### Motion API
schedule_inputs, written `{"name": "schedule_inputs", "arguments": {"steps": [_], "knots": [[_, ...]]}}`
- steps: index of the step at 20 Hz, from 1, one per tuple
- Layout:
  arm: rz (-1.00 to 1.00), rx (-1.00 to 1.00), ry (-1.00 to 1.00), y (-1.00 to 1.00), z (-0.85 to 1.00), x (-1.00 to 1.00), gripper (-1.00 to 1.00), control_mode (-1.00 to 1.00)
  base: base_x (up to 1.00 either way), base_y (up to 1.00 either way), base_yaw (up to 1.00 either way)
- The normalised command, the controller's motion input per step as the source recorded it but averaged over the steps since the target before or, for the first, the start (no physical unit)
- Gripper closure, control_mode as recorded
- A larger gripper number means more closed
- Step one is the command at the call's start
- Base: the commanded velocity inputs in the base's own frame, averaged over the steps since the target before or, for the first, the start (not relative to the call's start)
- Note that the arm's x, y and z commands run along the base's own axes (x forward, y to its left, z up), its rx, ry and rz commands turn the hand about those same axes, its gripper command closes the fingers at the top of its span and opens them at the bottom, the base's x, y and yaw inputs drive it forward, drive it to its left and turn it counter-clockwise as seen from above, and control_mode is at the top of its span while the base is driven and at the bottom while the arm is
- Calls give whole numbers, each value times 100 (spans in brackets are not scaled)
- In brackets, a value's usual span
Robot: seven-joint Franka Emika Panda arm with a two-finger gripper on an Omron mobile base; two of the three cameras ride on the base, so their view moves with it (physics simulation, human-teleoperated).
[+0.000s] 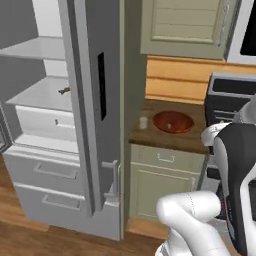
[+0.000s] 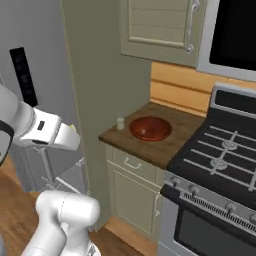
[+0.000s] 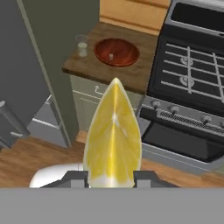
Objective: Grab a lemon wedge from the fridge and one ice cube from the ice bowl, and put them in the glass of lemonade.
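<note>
In the hand view my gripper [image 3: 111,177] is shut on the lemon wedge [image 3: 113,140], a yellow slice standing point-up between the two dark fingertips. Beyond it, on a small wooden counter, stand the pale glass of lemonade [image 3: 82,45] and, just to its right, the reddish-brown ice bowl [image 3: 116,51] with a small ice cube [image 3: 111,56] inside. The hand hangs well short of the counter, above the wooden floor. Both base views show the glass [image 1: 143,122] [image 2: 120,123] and the bowl [image 1: 173,121] [image 2: 150,128]. The grey fridge [image 1: 90,100] stands to the left with a door open.
A black stove [image 2: 220,150] adjoins the counter [image 1: 165,137] on the right, below a dark microwave [image 2: 235,35]. Beige cabinets hang above and sit below the counter. A small brownish item [image 1: 64,90] lies on a white fridge shelf. The open fridge door [image 1: 100,165] juts out near the counter.
</note>
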Motion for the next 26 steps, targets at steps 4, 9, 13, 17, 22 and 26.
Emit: {"name": "schedule_inputs", "arguments": {"steps": [4, 9, 13, 17, 22, 26], "knots": [[0, 0, 0, 0, 0, 0, 100, 100, 98, -77, 46], [0, 0, 0, 0, 0, 0, 100, 100, 92, -84, 18], [0, 0, 0, 0, 0, 0, 100, 100, 29, -9, 0], [0, 0, 0, 0, 0, 0, 100, 100, 38, 0, 12], [0, 0, 0, 0, 0, 0, 100, 100, 55, -2, 29], [3, 0, 0, -1, 0, 13, 100, -100, 49, -1, 12]]}}
